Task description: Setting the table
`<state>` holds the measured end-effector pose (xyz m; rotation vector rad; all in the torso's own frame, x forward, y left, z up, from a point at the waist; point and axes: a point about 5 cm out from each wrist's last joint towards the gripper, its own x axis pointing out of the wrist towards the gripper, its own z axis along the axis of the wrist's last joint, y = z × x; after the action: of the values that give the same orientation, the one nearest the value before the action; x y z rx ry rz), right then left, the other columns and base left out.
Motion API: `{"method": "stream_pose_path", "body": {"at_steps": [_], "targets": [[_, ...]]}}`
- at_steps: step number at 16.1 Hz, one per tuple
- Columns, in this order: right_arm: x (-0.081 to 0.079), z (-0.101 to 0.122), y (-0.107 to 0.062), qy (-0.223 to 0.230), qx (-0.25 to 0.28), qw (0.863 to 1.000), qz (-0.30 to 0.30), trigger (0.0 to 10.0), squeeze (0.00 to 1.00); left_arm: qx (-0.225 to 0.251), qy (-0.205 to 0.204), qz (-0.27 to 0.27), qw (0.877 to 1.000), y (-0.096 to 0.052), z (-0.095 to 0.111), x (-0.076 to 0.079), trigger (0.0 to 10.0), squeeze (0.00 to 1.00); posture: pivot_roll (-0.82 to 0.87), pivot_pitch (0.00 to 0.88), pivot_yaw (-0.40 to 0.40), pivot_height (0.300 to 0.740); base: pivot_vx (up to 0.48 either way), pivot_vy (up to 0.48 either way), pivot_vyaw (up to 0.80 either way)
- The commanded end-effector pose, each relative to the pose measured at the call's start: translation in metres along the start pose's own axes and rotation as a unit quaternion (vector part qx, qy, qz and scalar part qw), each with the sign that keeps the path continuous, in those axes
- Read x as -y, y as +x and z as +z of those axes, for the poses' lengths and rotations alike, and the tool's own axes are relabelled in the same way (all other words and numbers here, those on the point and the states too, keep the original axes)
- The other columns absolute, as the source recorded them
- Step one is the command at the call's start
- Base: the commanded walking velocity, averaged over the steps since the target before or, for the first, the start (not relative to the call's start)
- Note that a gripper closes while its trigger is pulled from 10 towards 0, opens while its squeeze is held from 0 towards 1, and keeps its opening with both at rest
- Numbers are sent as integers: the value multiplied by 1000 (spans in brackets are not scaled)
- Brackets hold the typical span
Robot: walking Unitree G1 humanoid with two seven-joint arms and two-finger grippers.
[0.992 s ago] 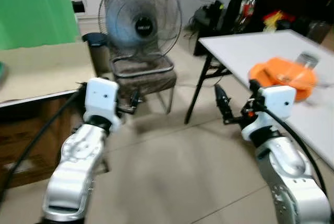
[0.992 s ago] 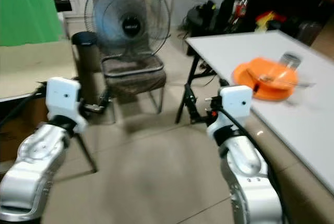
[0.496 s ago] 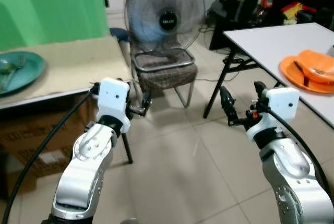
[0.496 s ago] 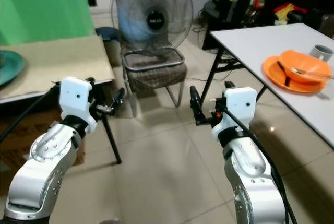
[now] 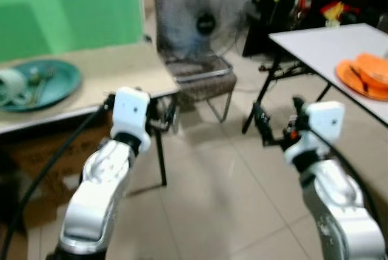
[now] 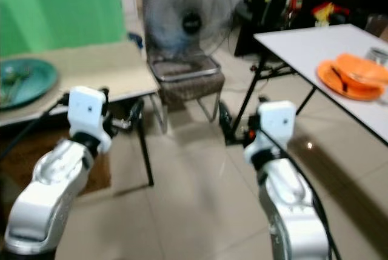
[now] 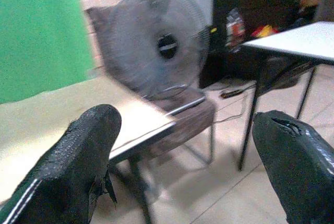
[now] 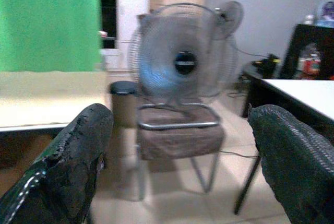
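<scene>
1. The teal plate [image 5: 42, 84] lies on the beige tabletop [image 5: 103, 72], to the left of the fan [image 5: 203, 23] and well apart from both grippers.
2. The left gripper [image 5: 165, 117] is the nearer one. It hangs just off the beige tabletop's right end, above its level, jaws spread and empty.
3. The right gripper [image 5: 262, 128] hangs right of the fan, jaws spread and empty.
4. The plate's contents are too blurred to name.
5. The orange plate [image 6: 351, 78] rests on the white tabletop [image 6: 303, 42], right of the fan.
</scene>
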<state>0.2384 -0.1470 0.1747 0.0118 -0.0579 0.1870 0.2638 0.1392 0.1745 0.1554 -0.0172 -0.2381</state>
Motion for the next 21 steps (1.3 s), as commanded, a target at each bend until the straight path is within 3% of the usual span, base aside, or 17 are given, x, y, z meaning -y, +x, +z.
{"method": "stream_pose_path", "body": {"at_steps": [1, 14, 21], "targets": [[2, 3, 0, -3, 3, 1000, -2, 10000, 1000, -2, -1, 0, 1000, 0, 0, 0, 10000, 0, 62, 0, -51, 740, 0, 0, 0], [2, 2, -1, -2, 2, 1000, -2, 10000, 1000, 9, -3, -1, 1000, 1, 4, 1, 10000, 0, 61, 0, -46, 740, 0, 0, 0], [2, 2, 0, -9, 1, 1000, 1, 10000, 1000, 12, -8, -5, 1000, 1, 5, 1, 10000, 0, 64, 0, -50, 740, 0, 0, 800]]}}
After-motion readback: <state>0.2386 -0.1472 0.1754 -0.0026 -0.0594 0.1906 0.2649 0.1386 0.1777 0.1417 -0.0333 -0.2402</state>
